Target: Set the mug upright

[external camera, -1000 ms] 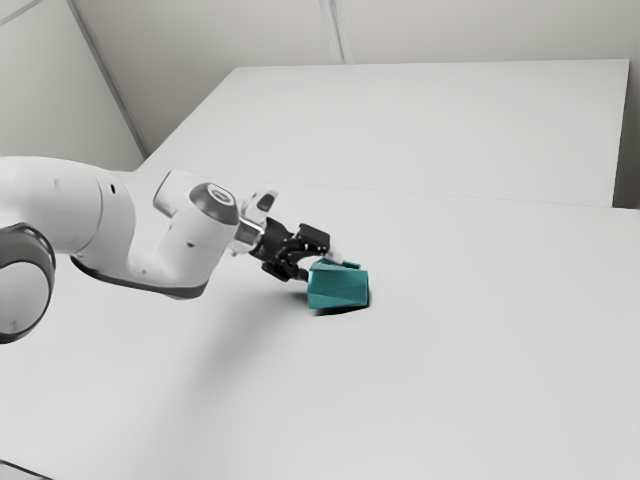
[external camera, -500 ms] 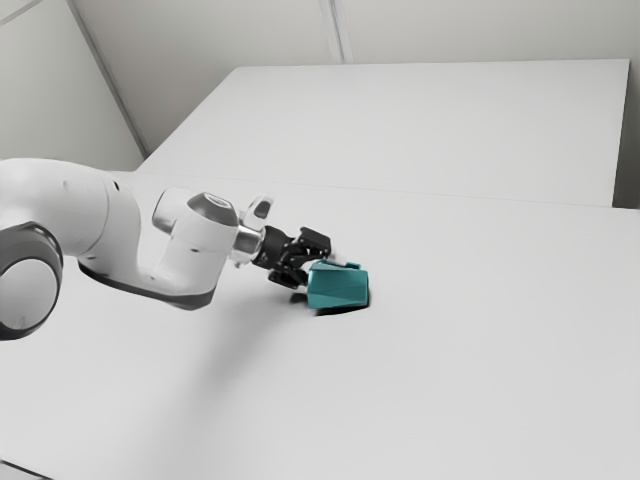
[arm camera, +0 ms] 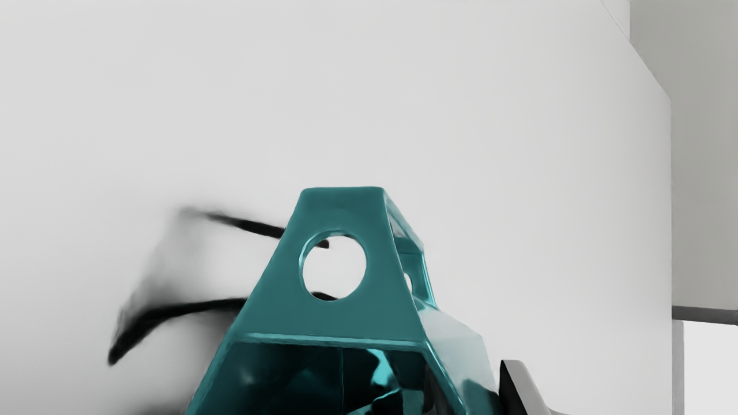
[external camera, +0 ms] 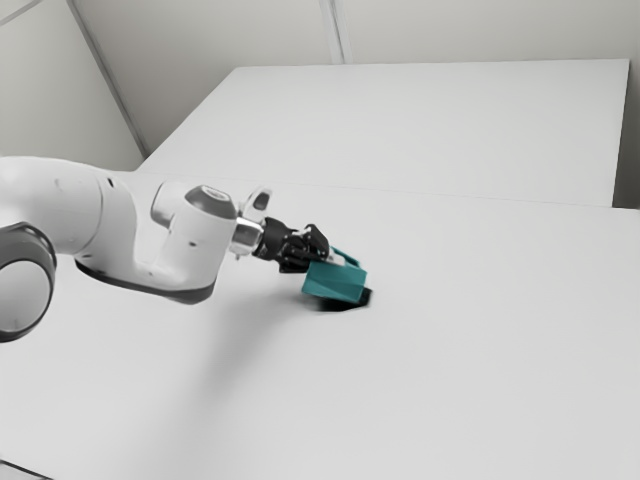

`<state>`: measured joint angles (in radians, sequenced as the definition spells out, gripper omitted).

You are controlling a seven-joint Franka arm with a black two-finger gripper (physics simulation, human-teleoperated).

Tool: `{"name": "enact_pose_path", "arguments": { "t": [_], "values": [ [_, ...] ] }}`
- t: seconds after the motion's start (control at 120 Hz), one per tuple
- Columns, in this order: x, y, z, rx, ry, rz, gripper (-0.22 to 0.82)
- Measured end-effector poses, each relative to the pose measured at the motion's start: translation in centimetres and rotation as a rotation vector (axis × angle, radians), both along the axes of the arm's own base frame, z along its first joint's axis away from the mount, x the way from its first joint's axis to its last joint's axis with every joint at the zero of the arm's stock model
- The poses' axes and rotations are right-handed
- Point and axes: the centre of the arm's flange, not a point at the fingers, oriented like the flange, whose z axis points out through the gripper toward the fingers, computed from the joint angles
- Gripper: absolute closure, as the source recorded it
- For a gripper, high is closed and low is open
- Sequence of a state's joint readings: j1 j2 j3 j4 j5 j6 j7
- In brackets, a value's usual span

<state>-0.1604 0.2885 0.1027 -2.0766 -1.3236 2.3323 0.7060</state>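
My gripper holds the side wall of the teal mug near its open end, which faces my hand. The mug lies on its side, tilted, with a dark shadow under its lower edge; whether it still touches the table cannot be told. In the wrist view the mug shows its mouth and a flat part with a round hole. There the gripper has one finger outside the wall and a dark, partly hidden one inside the mouth.
The white table stretches around the mug. Beyond it stands a raised white surface, with pale walls behind. A dark-edged object lies at the exterior view's lower left corner.
The fingers, spread half a second ago, have come together on the mug's wall. The mug has tipped from its earlier pose, its upper part rising toward the exterior view's top.
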Motion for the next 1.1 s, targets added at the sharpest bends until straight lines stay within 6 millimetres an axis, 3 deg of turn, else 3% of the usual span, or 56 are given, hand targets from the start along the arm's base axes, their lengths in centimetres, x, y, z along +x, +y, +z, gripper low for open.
{"name": "enact_pose_path", "arguments": {
  "t": [0.158,0.367,0.567,0.792,1.1],
  "values": [
    [0.1,-0.2,1.4,-0.002,-0.027,-0.007,0.75],
    [0.0,-0.9,5.8,0.017,-0.096,-0.038,0.77],
    [0.3,-0.8,8.6,0.212,-0.096,-0.165,0.78],
    [2.4,-1.4,10.8,0.476,-0.060,-0.289,0.78],
    [3.9,-2.2,8.5,0.768,0.084,-0.371,0.78]
  ]
}}
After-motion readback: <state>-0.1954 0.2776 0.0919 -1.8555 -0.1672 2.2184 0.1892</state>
